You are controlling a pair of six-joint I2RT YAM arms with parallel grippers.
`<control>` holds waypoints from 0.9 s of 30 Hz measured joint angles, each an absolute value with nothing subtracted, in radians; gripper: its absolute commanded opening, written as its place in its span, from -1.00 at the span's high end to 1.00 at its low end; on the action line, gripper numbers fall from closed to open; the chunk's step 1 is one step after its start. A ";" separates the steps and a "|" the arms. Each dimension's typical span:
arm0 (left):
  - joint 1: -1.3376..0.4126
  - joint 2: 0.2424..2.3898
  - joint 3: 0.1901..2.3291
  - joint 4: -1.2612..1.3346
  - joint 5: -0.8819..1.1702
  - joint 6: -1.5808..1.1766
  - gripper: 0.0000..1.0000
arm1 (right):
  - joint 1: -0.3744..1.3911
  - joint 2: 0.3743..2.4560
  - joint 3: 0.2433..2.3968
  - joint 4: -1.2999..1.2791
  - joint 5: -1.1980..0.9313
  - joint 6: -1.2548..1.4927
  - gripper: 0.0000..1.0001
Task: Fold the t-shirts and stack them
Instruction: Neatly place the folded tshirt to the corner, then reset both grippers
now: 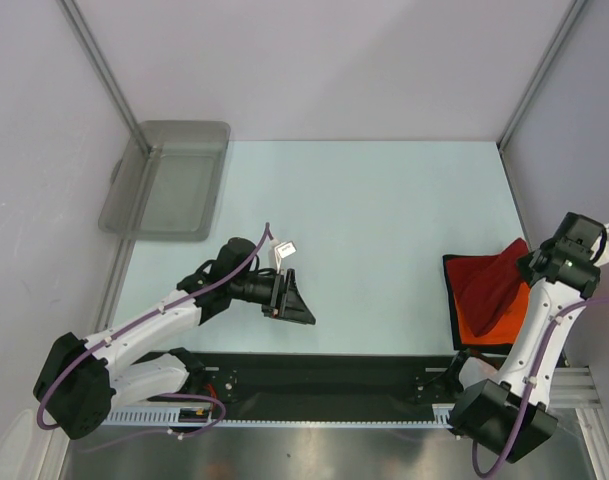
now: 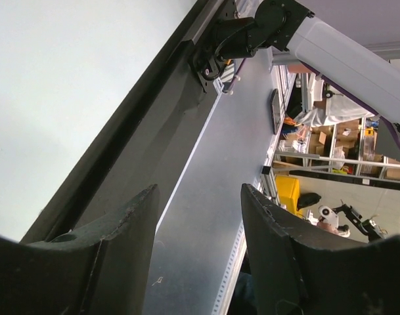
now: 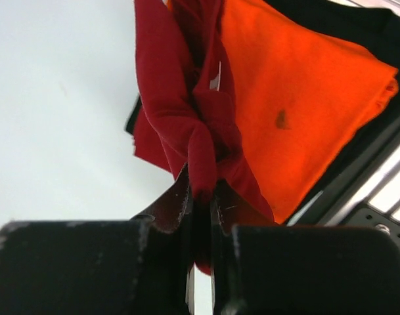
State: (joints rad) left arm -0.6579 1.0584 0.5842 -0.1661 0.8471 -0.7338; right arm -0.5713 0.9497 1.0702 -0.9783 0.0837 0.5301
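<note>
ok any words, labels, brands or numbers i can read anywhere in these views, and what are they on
No text can be read in any view.
white tag on the dark red t-shirt: too small to show any print.
white label in the top view: too small to read.
cartons far behind the rig, left wrist view: blurred.

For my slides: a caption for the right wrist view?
Right tool pinches the bunched red shirt, orange shirt behind it.

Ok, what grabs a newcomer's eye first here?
The right gripper is shut on a bunch of the dark red t-shirt, over the flat orange t-shirt at the table's right edge. The left gripper hangs open and empty left of centre. A grey tub sits far left.
</note>
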 measured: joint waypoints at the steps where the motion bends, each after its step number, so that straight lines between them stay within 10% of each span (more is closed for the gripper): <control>1: -0.658 1.058 0.584 -0.166 0.849 -0.734 -0.17 | -0.578 0.947 1.060 -0.980 0.093 0.523 1.00; 6: -0.658 1.058 0.583 -0.166 0.854 -0.733 -0.17 | -0.591 0.942 1.007 -0.990 0.160 0.499 0.74; 15: -0.657 1.053 0.562 -0.167 0.870 -0.732 -0.17 | -0.738 1.016 0.997 -1.128 0.270 0.568 -0.42; 27: -0.631 1.047 0.562 -0.175 0.885 -0.721 -0.17 | -0.625 1.010 1.077 -1.170 0.253 0.547 -0.50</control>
State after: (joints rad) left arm -0.6312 1.0466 0.5625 -0.1749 0.8848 -0.7212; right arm -0.6247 1.0103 1.0771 -1.1698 0.2535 0.5468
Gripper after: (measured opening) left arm 0.585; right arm 0.752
